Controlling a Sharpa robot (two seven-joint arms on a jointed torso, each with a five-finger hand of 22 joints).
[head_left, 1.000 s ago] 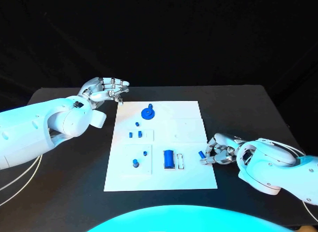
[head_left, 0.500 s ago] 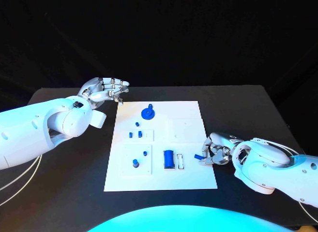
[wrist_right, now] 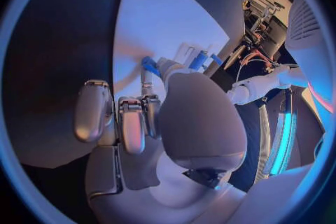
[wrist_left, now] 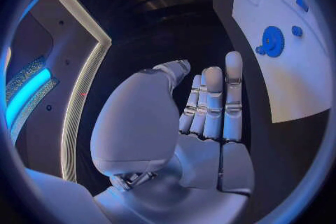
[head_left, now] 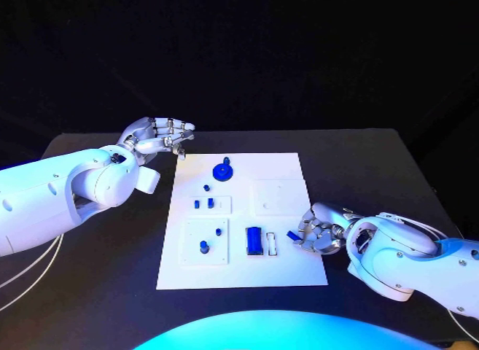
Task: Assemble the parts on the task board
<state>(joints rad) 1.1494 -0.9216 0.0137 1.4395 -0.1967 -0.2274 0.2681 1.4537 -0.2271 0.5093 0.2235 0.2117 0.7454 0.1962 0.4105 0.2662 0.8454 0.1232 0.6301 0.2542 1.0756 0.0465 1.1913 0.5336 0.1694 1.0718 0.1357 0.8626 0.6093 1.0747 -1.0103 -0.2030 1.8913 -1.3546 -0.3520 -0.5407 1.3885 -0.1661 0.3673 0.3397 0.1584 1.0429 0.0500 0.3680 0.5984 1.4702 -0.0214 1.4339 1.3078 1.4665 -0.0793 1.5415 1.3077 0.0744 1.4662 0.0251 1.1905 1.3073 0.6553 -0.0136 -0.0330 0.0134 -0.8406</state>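
Right now, step in hand: the right hand (head_left: pixel 321 235) holds a small blue block-shaped part (head_left: pixel 293 235) pinched at its fingertips, low over the near right part of the flat white rectangular task board (head_left: pixel 286 164); I judge it is being carried toward a seat.
Right hand grip: thumb and a finger are closed on the small blue part, seen in the right wrist view as a blue piece at the fingertips (wrist_right: pixel 150 65); the other fingers are curled beside it.
Likely seat: a narrow pale slot (head_left: pixel 272 243) lies just right of the upright blue rectangular block (head_left: pixel 254 240) already standing in the board; I cannot tell for sure that this is the target.
How to do it well: keep the pinch firm and the part's long side lined up with the slot before lowering; come down straight, not at a slant, so the part does not catch on the slot's edge or nudge the blue rectangular block beside it.
Release: let go only once the part sits flat and level; lift the fingers straight up.
Risk: the part is small and largely hidden by the fingers, so a tilt could go unnoticed.
Left hand: the left hand (head_left: pixel 158 135) hovers at the far left corner of the board, fingers loosely spread and holding nothing (wrist_left: pixel 203 103); it should stay clear.
Other parts: a round blue toothed gear (head_left: pixel 224 171) sits far on the board, well apart from the work.
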